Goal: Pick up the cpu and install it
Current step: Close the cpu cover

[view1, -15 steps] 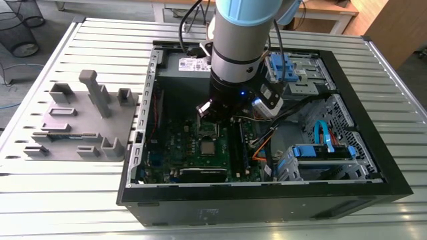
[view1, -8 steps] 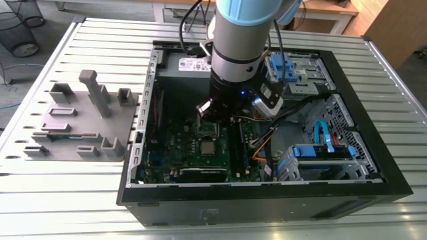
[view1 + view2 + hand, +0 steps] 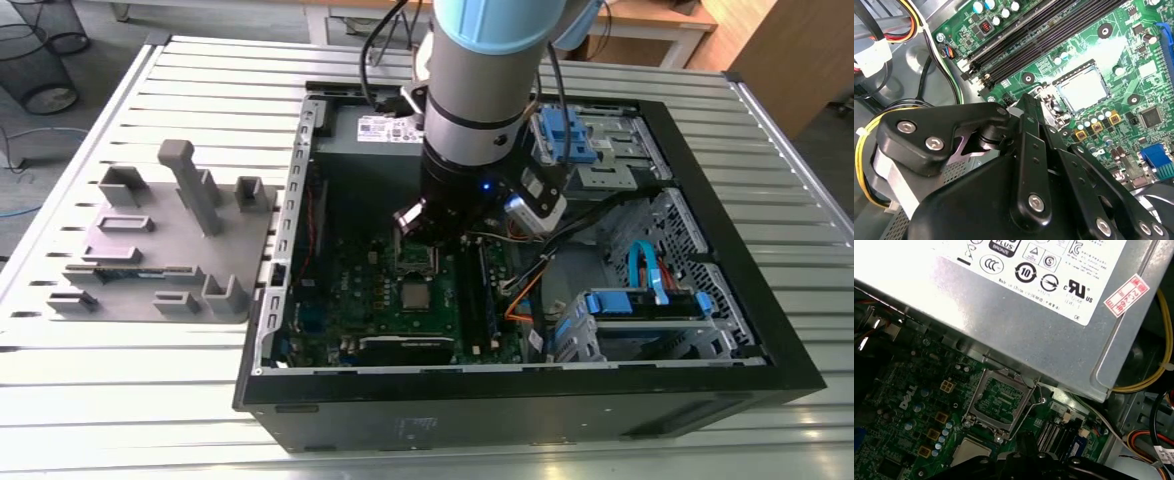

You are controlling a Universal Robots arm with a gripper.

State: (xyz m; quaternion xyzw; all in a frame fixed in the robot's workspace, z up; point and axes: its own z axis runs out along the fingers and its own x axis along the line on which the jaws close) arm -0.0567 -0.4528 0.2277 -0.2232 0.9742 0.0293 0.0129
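An open computer case (image 3: pixel 534 410) sat on the ribbed metal counter (image 3: pixel 120 400). Inside, the gripper (image 3: pixel 434 235) hung near the cpu (image 3: pixel 418 295), fingers (image 3: pixel 1030 135) together.

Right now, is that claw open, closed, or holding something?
Gripper: closed and empty; it hangs above the motherboard, near the cpu.

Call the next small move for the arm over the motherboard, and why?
Probably a short move down, toward the open frame. The cpu already lies flat on the motherboard, the hinged frame stands open beside it, and the gripper hangs close above.
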